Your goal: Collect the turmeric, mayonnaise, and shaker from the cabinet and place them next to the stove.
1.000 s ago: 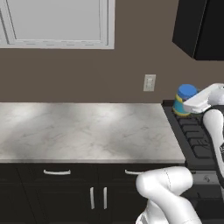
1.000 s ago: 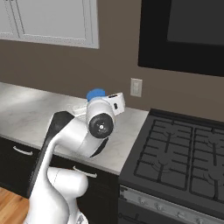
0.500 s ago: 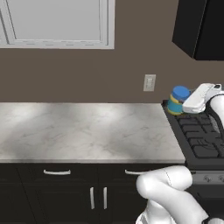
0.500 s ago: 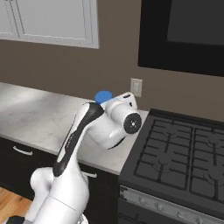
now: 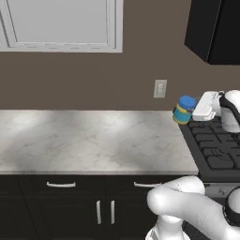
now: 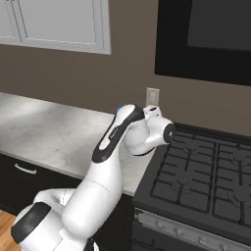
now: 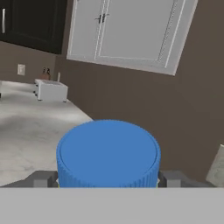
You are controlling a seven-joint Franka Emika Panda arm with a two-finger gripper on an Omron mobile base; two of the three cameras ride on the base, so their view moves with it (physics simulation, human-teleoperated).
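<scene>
Blue-lidded mayonnaise [image 5: 183, 109] sits at right-centre of the left base frame, held clear above the counter [image 5: 93, 140], just beside the stove [image 5: 213, 150] edge and below-right of the wall outlet [image 5: 160, 88]. Jar is tilted, lid toward upper right, pale yellow body with blue-and-yellow label below it. Gripper [image 5: 197, 108] comes in from the right edge of that frame and is clamped on the jar — in the hand view the lid [image 7: 108, 153] fills bottom-centre with a grey fingertip [image 7: 42, 178] tight against each side, so jaws are wide but closed on the mayonnaise, not empty. In the right base frame the arm's white links sweep up through the centre and mostly hide the jar; only a sliver of blue [image 6: 120, 108] shows at the top of the arm, left of the outlet [image 6: 152, 96], with the stove grates [image 6: 206, 171] filling the lower right. Black cabinet [image 5: 215, 30] hangs in the upper right of the left base frame, well above the jar; white wall cabinet [image 5: 61, 23] is across the upper left. Hand view also shows a white toaster [image 7: 50, 90] on the counter at left-centre, well apart from the jar — small items behind it, too small to identify.
</scene>
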